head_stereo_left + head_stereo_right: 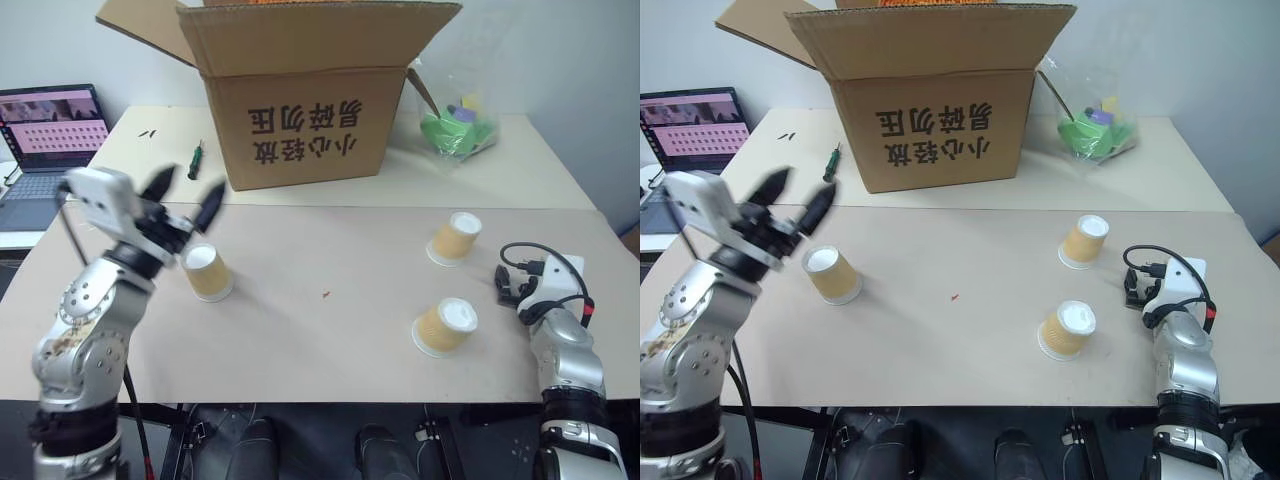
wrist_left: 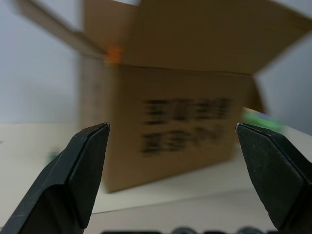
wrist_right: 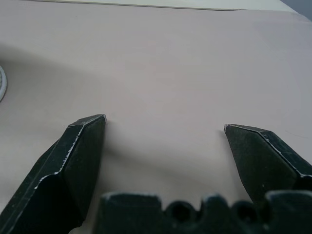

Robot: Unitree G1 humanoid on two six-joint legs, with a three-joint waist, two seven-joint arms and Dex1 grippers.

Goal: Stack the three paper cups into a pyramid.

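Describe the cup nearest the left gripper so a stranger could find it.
Start at the cardboard box and come toward the table's near-left. The cup stands upside down just beyond the open left gripper. It stands alone, while the other two cups sit together on the right.

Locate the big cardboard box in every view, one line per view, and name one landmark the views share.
Left eye view: cardboard box at top centre, behind the table's seam.
Right eye view: top centre, slightly further left.
Left wrist view: blurred, between the open black fingers.
Right wrist view: not in it.
Shared landmark: the box's printed black characters.
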